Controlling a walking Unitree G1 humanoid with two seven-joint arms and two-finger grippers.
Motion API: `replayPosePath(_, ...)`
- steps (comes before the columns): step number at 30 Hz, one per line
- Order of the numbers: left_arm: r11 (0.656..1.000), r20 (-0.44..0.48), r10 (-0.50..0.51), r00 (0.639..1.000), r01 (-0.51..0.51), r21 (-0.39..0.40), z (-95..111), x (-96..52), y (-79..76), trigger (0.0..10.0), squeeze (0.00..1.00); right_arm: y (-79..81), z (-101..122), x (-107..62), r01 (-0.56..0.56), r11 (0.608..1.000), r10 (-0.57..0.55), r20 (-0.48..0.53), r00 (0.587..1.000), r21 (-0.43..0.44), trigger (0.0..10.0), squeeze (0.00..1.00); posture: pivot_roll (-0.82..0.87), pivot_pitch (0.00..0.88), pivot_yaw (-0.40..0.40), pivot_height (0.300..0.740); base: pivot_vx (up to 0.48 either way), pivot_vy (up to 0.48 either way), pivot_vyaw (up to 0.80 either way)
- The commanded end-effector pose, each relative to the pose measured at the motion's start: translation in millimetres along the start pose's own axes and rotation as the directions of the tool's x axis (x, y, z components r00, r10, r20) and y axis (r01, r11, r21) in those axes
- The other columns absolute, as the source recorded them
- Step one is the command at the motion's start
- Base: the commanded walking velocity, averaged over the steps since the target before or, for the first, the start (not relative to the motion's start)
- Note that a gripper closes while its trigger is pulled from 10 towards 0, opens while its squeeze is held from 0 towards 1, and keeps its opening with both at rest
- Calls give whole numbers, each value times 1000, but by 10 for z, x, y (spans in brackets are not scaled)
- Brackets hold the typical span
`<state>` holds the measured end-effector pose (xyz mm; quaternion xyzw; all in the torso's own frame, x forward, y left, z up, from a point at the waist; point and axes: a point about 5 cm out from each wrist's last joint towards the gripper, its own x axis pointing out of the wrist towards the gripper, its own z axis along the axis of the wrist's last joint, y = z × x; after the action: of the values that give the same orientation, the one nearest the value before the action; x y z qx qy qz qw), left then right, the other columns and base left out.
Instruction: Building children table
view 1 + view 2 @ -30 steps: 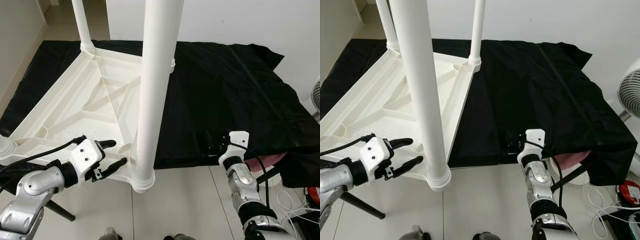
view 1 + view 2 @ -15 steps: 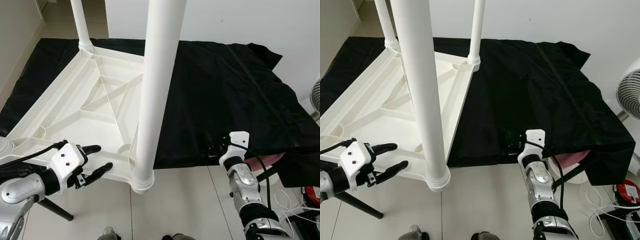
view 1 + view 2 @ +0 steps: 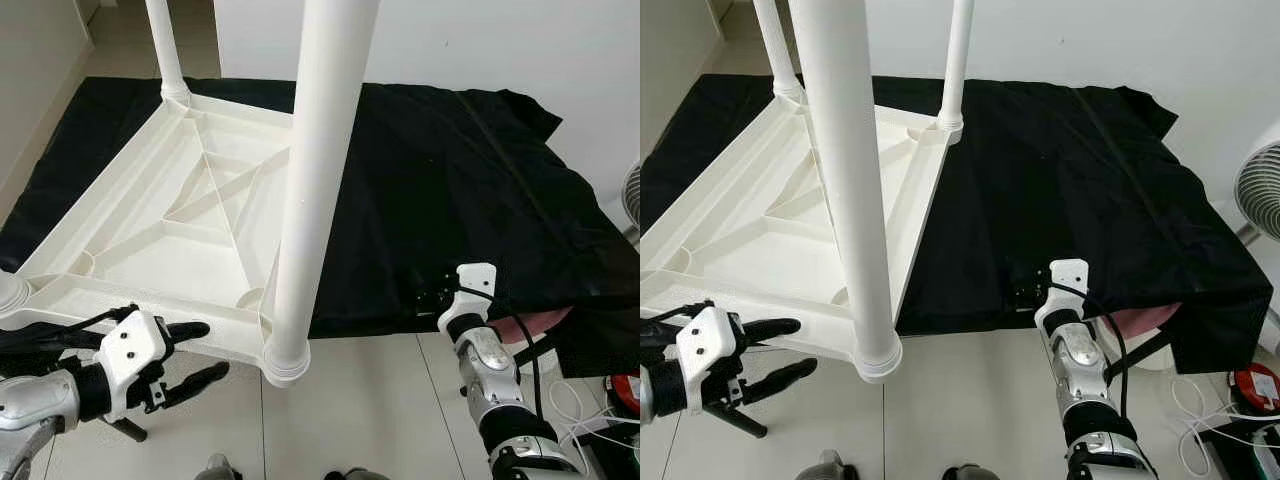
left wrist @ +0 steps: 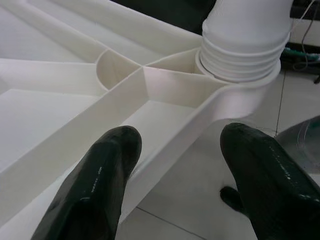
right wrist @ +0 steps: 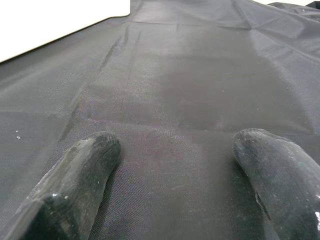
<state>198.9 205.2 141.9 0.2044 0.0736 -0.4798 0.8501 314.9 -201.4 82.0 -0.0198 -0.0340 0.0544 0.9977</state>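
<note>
Black fingers: left gripper (image 3: 197,352) spread wide, holding nothing, its tips either side of the table rim.
Right gripper (image 5: 175,170): parted and empty, resting low over the black cloth (image 3: 450,190).
Table (image 3: 170,240): upside down on the cloth, so legs can be fitted.
Near leg (image 3: 310,180): upright in its corner socket.

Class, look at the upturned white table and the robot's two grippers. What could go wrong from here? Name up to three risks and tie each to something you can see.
1. The left gripper, open, straddles the table rim near the near leg; a clumsy grip might jolt that leg.
2. The table's near corner overhangs the black cloth; a pull could slide it off.
3. The right gripper rests open on the cloth and could snag it.
</note>
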Motion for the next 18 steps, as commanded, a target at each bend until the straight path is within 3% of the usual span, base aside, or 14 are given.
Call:
replayPosePath(1,999,-16,-27,1000,27,24,-29,39,-19,10000,0,-9,-7,3,3,1000,-3,-13,1000,1,10000,0,106,71,-78,740,0,0,0)
replayPosePath(8,995,39,66,997,-69,68,-17,255,126,10000,0,-7,46,32,11,1000,-11,9,1000,8,10000,0,89,70,-76,740,0,0,0)
replayPosePath(18,994,123,45,991,-56,89,65,589,181,10000,0,-61,49,-14,47,999,-47,17,999,14,10000,0,51,74,-54,740,0,0,0)
